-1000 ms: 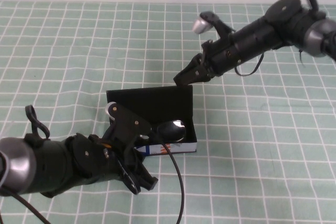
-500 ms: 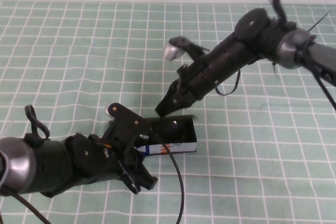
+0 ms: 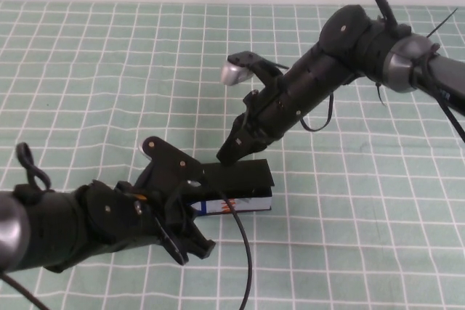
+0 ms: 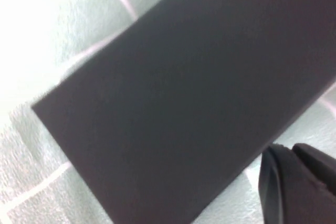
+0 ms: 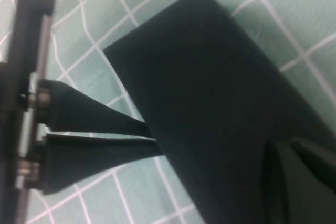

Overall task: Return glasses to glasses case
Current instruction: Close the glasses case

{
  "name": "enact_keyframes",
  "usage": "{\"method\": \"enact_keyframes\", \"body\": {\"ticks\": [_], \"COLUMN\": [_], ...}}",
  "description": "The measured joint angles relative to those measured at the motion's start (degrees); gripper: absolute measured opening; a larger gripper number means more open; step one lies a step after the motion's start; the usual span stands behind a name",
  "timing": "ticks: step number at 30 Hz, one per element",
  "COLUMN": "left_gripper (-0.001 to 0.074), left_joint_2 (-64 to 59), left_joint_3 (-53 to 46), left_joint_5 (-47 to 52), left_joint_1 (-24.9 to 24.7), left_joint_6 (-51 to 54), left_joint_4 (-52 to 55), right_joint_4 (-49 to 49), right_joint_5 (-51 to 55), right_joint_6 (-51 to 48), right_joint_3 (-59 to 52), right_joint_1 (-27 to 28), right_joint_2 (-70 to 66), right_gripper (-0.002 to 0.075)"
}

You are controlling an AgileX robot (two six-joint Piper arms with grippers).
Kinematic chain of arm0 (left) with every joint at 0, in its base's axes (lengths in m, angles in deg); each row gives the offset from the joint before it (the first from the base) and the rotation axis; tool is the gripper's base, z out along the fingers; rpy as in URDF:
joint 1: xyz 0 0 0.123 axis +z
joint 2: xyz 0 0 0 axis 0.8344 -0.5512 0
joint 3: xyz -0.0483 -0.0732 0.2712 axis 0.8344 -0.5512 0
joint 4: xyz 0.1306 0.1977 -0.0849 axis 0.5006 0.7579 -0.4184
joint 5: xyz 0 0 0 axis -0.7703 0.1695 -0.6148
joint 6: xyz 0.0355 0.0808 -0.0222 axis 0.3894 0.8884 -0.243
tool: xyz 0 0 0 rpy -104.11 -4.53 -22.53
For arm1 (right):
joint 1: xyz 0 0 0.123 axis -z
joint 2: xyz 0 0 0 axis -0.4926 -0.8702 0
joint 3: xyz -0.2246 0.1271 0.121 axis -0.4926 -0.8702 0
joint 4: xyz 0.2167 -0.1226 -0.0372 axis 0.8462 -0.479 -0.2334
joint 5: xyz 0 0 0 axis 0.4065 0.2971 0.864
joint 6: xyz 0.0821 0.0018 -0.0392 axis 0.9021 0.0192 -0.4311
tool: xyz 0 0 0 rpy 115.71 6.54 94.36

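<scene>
The glasses case (image 3: 245, 176) lies on the green grid cloth with its flat black lid down and its white printed side (image 3: 236, 205) facing the front. The glasses are hidden. My right gripper (image 3: 227, 155) is shut, its tip resting on the lid near the back left edge; in the right wrist view the right gripper (image 5: 296, 182) sits over the dark case (image 5: 220, 98). My left gripper (image 3: 194, 192) is shut too, its tips against the case's left end. The left gripper (image 5: 151, 141) shows there with its fingers pressed together. The case (image 4: 184, 98) fills the left wrist view beside the left gripper (image 4: 294, 182).
A black cable (image 3: 245, 259) runs from the case's front down to the near edge of the picture. The green checked cloth (image 3: 109, 70) covers the whole table. The left arm's bulk (image 3: 65, 226) lies low at the front left.
The right gripper came down from the back right and pushed the upright lid flat. The lens seen inside the open case is now covered. The left arm shifted slightly.
</scene>
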Motion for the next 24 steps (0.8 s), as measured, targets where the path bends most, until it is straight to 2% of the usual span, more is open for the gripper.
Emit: {"method": "enact_keyframes", "body": {"ticks": [12,19,24], "left_gripper": [-0.0006,-0.0005,-0.0005], "left_joint_2": [6.91,16.98,30.28], "left_joint_3": [-0.05,-0.14,-0.18], "left_joint_5": [7.47,11.01,14.14], "left_joint_1": [0.00,0.00,0.00], "left_joint_6": [0.00,0.13,0.89], "left_joint_4": [0.00,0.00,0.34], "right_joint_4": [1.56,1.68,1.95], "right_joint_5": [-0.14,-0.24,0.24], "right_joint_6": [-0.85,-4.15,0.04], "right_joint_3": [-8.24,-5.81,-0.30], "right_joint_1": [-0.21,-0.29,1.10], "right_joint_2": [0.83,4.98,13.87], "right_gripper": [-0.0013,-0.0013,-0.0013]}}
